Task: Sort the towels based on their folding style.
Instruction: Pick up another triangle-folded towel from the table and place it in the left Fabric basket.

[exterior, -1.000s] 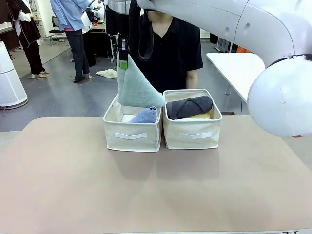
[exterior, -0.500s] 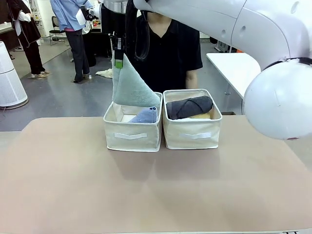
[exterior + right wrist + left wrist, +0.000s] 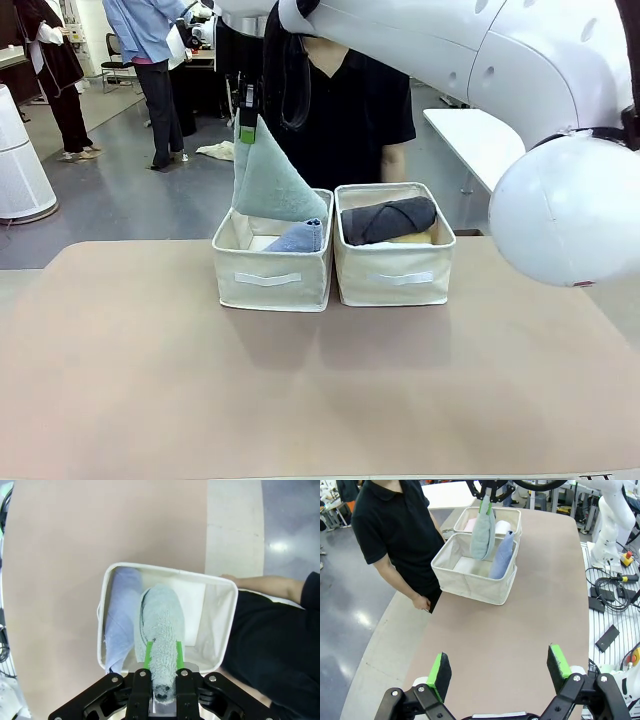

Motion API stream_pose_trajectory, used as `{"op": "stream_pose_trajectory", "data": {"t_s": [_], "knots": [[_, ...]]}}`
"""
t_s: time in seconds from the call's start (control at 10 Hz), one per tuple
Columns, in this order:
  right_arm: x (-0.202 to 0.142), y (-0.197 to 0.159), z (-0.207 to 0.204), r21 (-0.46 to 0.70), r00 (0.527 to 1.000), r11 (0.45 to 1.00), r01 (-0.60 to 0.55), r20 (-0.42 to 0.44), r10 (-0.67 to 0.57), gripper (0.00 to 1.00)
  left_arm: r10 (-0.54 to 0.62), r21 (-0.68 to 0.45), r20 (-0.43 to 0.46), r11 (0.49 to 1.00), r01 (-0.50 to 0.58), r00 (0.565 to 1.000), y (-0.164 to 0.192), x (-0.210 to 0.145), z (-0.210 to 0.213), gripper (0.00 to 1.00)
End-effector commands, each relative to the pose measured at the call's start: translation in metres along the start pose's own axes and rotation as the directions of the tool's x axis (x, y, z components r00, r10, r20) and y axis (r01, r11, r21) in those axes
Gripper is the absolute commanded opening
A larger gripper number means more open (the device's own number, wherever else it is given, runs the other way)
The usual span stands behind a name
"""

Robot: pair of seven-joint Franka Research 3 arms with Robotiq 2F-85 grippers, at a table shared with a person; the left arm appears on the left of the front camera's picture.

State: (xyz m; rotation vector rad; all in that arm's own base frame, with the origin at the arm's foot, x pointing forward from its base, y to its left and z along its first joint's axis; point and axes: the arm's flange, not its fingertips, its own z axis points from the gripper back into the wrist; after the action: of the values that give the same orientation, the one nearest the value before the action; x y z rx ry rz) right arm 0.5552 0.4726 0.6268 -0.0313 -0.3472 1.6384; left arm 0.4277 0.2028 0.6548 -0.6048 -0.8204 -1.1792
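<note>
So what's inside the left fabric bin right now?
A lavender-blue folded terry towel leans inside the cream fabric bin. The right claw dangles a pale teal-grey triangular towel into it. That towel hides part of the bin's floor.

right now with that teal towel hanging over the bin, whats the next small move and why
Probably lower it straight down, then open. The right gripper is shut on the pale teal towel, a triangle hanging over the left bin, its lower edge near the rim. The lavender-blue towel leans inside, with bare floor beside it in the right wrist view. The rolled dark grey towel sits in the other bin.
</note>
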Motion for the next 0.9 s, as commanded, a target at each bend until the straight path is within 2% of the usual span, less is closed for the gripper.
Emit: {"op": "stream_pose_trajectory", "data": {"t_s": [0.0, 0.8], "knots": [[0.008, -0.022, 0.000, 0.016, 0.999, 1.000, 0.022, 0.043, -0.023, 0.16, -0.008, -0.001, 0.009, 1.000, 0.008, 1.000, -0.003, 0.000, 0.001, 1.00], [0.001, -0.039, -0.057, 0.105, 0.998, 0.992, 0.069, -0.001, -0.070, 0.16, -0.008, -0.001, 0.009, 1.000, 0.008, 1.000, -0.003, 0.000, 0.001, 1.00]]}}
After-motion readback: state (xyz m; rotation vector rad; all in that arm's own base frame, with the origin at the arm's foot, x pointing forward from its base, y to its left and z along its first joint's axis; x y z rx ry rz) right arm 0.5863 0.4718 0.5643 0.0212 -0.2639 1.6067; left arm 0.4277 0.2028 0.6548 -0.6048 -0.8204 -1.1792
